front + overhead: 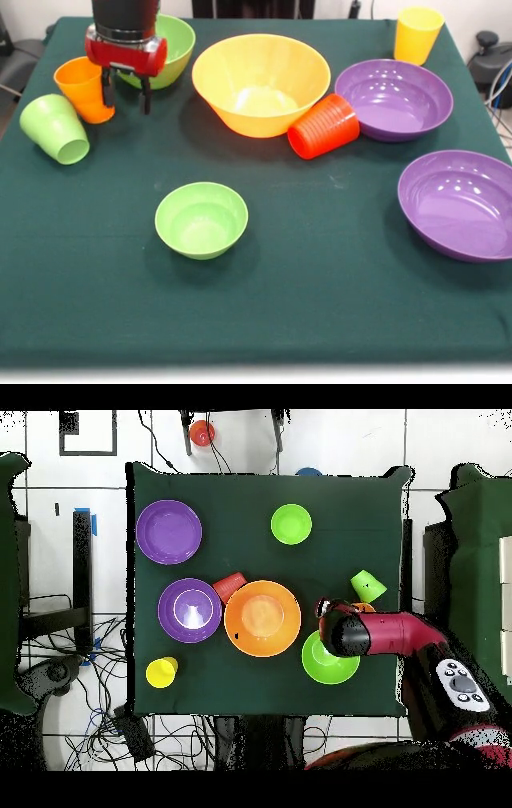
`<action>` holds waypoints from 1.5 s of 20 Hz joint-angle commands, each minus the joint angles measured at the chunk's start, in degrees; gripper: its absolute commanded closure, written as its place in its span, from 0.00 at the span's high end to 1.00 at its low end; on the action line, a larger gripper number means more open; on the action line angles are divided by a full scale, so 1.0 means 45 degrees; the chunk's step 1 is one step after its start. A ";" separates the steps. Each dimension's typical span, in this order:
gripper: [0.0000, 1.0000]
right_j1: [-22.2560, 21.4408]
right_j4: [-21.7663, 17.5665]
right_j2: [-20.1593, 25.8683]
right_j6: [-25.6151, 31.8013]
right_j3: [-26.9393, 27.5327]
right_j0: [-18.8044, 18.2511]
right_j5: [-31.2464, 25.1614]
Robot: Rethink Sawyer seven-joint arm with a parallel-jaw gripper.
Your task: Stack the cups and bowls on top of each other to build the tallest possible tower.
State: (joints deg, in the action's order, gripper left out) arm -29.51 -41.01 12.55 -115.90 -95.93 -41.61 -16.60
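Note:
My gripper hangs open at the back left with nothing between its fingers. One finger is right at the rim of the orange cup. The light green cup lies tilted just left of it. Behind the gripper stands the medium light green bowl. The large orange-yellow bowl sits mid-back, and the red cup lies on its side against it. The small light green bowl is in the middle. Two purple bowls and the yellow cup stand right. Nothing is stacked.
In the overhead view the red arm reaches over the medium green bowl and hides most of the orange cup. The dark green cloth covers the table. Cables lie on the floor around it.

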 commanded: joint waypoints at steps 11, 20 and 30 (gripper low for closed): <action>1.00 -0.1195 0.0337 0.1270 0.0871 -0.1456 -0.0239 -0.0946; 1.00 -0.1221 0.0216 0.1332 0.0983 -0.1521 -0.0406 -0.0840; 1.00 -0.1311 0.0294 0.1403 0.1054 -0.1486 -0.0388 -0.1059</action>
State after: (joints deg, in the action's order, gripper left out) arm -35.72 -40.51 12.87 -115.90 -100.79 -43.74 -16.59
